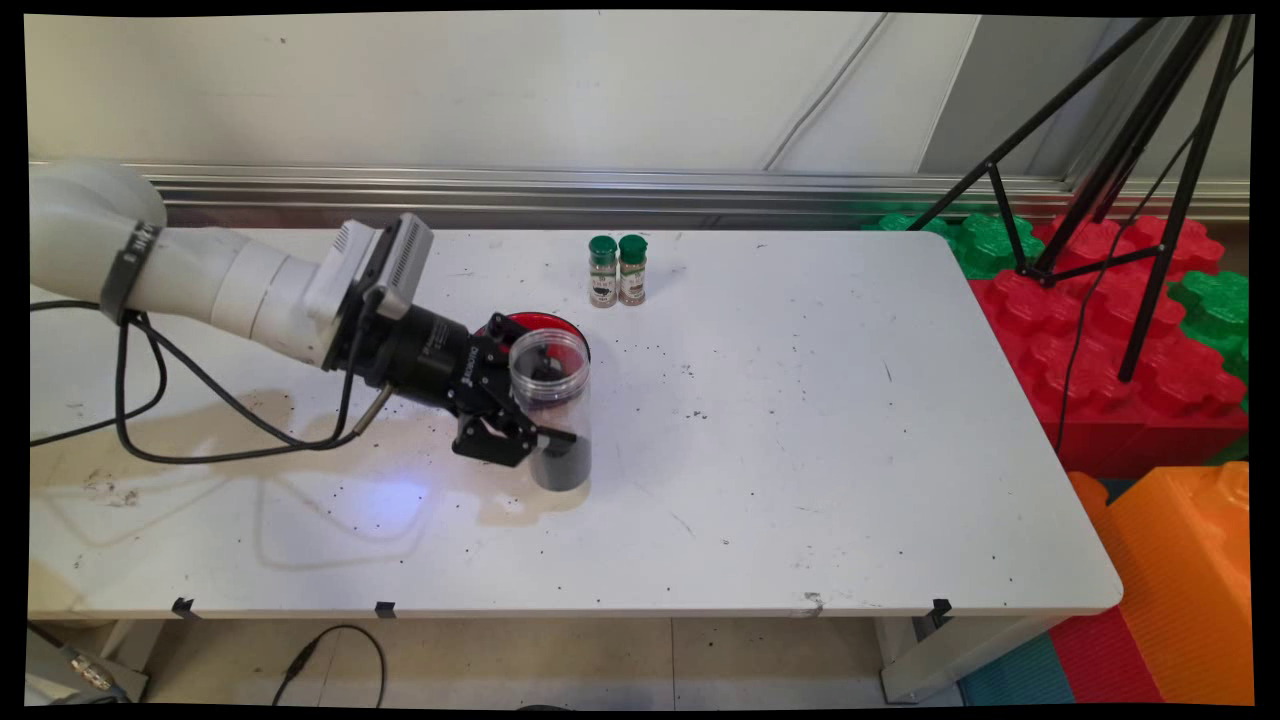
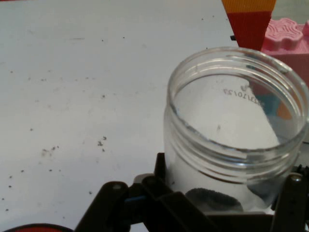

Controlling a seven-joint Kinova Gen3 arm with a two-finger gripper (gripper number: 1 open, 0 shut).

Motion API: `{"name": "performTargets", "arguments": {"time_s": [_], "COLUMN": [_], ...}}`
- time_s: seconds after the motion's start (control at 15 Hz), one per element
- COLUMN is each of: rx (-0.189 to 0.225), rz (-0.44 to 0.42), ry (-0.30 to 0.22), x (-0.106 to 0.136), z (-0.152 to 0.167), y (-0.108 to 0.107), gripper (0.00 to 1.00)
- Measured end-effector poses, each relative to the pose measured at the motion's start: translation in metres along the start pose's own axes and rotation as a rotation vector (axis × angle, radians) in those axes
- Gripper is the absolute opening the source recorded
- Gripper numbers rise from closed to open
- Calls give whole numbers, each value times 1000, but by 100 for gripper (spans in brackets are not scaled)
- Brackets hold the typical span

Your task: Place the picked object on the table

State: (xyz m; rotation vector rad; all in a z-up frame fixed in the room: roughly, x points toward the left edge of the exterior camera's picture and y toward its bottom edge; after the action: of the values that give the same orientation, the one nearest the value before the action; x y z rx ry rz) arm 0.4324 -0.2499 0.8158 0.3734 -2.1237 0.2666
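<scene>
Tool (image 1: 535,425) clenched on open jar (image 1: 552,400) w/ dark contents; only main view shows 2 spice bottles (image 1: 617,270).

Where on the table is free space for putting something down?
The table's whole right half is bare, also the near strip before the clear jar. Crowded: mid-table, where the hand grips the jar beside the red bowl, spice bottles behind.

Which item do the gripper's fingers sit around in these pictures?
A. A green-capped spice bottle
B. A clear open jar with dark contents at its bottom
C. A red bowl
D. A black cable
B: the gripper clasps the clear jar, which has no lid; both spice bottles stand apart behind.
</scene>
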Motion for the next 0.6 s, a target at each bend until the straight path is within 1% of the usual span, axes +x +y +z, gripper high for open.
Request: {"name": "performTargets", "arguments": {"time_s": [0.6], "rx": [-32], "rz": [0], "ry": [-26], "x": [-23], "z": [11], "y": [9], "gripper": [0]}}
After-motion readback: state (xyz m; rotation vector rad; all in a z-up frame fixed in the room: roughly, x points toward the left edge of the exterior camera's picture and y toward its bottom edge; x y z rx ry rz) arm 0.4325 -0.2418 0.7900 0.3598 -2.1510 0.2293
